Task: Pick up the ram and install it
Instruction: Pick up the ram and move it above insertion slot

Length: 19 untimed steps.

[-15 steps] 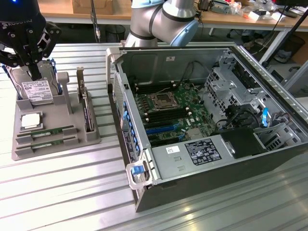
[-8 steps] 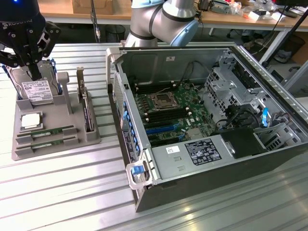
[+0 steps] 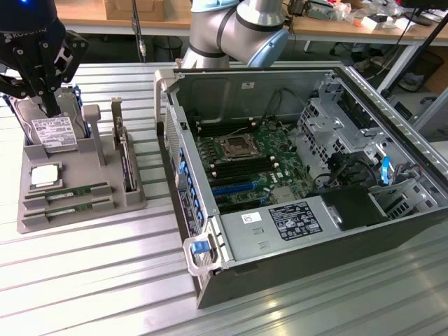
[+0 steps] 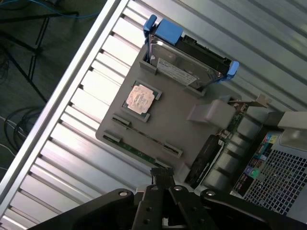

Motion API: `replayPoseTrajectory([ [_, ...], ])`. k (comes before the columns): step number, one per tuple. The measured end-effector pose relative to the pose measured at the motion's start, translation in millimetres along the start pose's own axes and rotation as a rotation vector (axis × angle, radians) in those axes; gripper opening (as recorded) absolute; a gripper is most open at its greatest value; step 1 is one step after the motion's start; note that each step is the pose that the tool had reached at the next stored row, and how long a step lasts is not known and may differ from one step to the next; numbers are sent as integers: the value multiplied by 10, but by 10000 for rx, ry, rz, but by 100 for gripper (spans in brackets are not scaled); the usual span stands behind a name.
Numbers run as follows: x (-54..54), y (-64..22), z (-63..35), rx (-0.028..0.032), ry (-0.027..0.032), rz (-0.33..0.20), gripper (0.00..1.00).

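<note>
- Exterior view: gripper [image 3: 50, 105] hangs with fingers pressed together, empty, over the grey tray [image 3: 42, 222].
- Both ram sticks [image 3: 66, 190] lie beneath it, unlifted; nothing installed in the computer case [image 3: 231, 84].

Your ext cam sits high, angled down across slatted table [image 3: 84, 280], mid-range, open PC case [image 3: 294, 271] centre, your wrist cam looks down past gripper [image 4: 162, 175], closer in, both share parts tray [image 3: 80, 168], hard drive [image 3: 52, 133], CPU [image 3: 43, 175], case corner.
</note>
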<state>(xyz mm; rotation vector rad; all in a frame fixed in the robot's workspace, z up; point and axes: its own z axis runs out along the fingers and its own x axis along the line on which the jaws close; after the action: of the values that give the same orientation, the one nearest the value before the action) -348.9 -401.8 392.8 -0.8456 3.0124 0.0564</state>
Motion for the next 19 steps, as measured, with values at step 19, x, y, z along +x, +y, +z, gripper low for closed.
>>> replayPoseTrajectory([
  [19, 0, 0, 0, -20, 41, -1201, 10],
])
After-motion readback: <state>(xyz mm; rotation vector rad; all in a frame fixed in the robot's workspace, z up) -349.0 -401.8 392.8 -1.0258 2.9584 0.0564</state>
